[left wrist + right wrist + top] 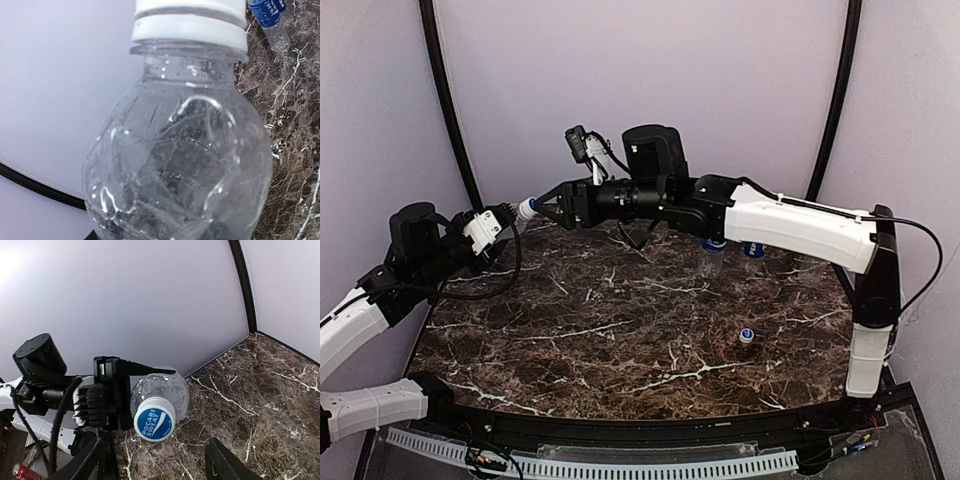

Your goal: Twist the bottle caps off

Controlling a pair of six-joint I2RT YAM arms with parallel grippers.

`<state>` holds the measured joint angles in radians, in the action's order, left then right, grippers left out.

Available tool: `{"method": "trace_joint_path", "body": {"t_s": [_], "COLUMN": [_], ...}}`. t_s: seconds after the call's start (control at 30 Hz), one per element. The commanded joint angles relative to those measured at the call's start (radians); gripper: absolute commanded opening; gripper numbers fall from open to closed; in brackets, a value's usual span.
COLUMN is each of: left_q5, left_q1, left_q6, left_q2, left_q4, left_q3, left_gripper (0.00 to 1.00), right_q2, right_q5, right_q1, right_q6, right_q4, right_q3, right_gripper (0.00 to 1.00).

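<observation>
A clear bottle [180, 150] (its Pocari Sweat cap [154, 422] screwed on) is gripped horizontally by the left end effector [512, 214] above the far-left corner of the marble surface [620, 330]. The right end effector [543, 205] is held open, just before the cap.

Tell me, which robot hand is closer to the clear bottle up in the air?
Left. The left gripper clamps the bottle; the right gripper sits open by its cap.
</observation>
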<state>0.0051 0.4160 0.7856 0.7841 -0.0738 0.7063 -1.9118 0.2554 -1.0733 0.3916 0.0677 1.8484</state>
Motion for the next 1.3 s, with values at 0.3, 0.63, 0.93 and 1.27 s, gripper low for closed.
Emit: {"method": "trace_joint_path", "body": {"t_s": [0.3,0.63,0.93,1.27], "left_q5": [-0.117,-0.122,0.225,0.77], "left_q1": [0.056,0.069,0.068,0.066], "left_q6": [0.22,0.216,-0.07,-0.482], "left_q2": [-0.011,-0.002,-0.012,-0.024], "left_q4": [0.147,0.158,-0.141,-0.225], "left_q3": [-0.039,-0.045,0.017,-0.006], "left_gripper": [0.31,0.31,0.31,0.31], "right_q2": [-0.144,-0.149,-0.06,0.068], "right_q5": [-0.021,0.017,0.328,0.196], "right_q1": [-0.002,0.0,0.005,-0.071], "right_q6": [0.06,0.047,-0.292,-0.881], "right_q4": [0.045,0.031,0.064,0.357], "right_q3": [0.171,0.164,0.094,0.001], "right_gripper": [0.66,0.31,0.03,0.0]}}
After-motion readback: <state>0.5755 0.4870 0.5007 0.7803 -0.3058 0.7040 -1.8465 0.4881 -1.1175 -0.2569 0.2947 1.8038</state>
